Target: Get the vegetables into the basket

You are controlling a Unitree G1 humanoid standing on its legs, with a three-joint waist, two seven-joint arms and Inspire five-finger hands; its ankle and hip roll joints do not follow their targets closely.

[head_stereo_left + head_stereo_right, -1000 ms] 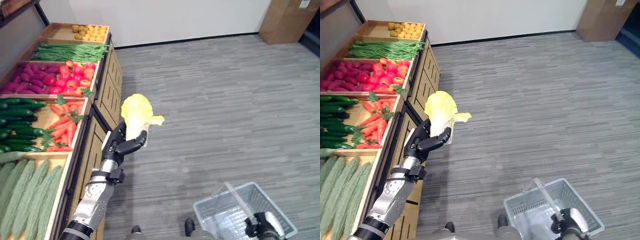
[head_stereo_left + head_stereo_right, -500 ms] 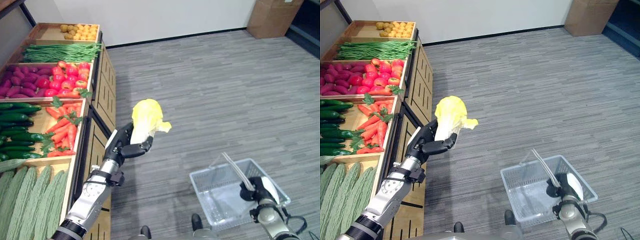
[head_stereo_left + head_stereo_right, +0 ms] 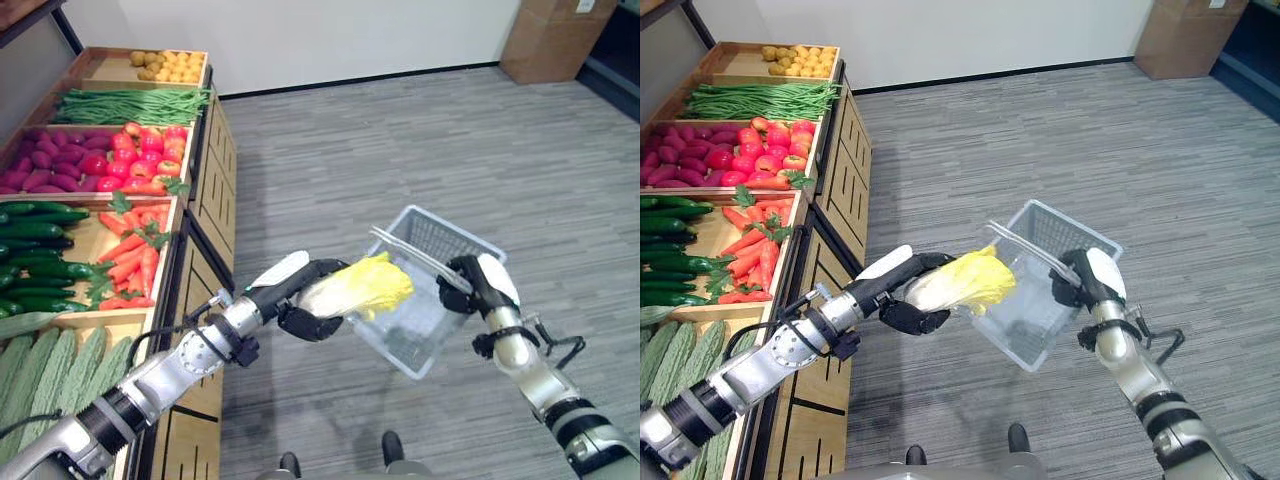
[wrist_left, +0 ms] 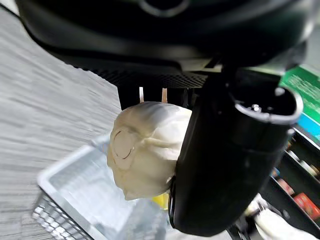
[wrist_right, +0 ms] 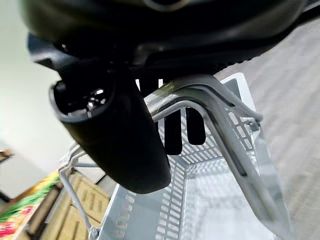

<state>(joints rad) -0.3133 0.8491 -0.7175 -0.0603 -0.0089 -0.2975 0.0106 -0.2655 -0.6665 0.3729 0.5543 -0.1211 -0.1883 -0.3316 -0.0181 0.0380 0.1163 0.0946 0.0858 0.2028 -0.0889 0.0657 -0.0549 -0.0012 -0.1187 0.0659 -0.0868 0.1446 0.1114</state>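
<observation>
Left hand: from my seat its fingers and thumb are wrapped tight round the cabbage, held out sideways over the floor, away from the shelves.

Cabbage: a pale yellow-green head, leafy end poking over the near rim of the basket, so it's right at the mouth, partly over the opening. In the left wrist view I see its cut stem end with the basket below it.

Right hand: fingers curled round the basket's handle, clamped on it. My right wrist view shows the grey handle bars running through the fingers.

Basket: grey plastic mesh, lifted off the floor and tipped so its open side faces the cabbage. Can't spot anything inside it.

Shelves: wooden crates along the robot's left side, with bumpy green gourds nearest, then cucumbers, carrots, red tomatoes beside purple vegetables, green beans, and small yellow ones at the far end.

Far corner: a cardboard box on the grey floor.
</observation>
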